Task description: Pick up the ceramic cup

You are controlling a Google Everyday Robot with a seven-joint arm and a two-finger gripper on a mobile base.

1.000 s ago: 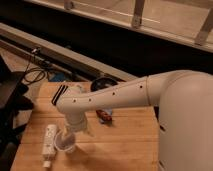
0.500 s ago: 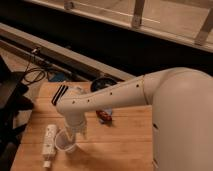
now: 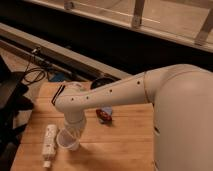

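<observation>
The ceramic cup is small and white with a round rim and stands on the wooden table near its front left. My gripper hangs down from the white arm right at the cup's rim, on its right side, touching or just over it. The wrist hides how it meets the cup.
A long white tube lies just left of the cup. A small red and blue object lies to the right, mid-table. A dark round bowl sits at the back edge behind the arm. Cables lie on the floor to the left.
The arm's big near link has hardly moved and still fills much of the right side. The gripper has stayed at the cup, which has barely moved.
</observation>
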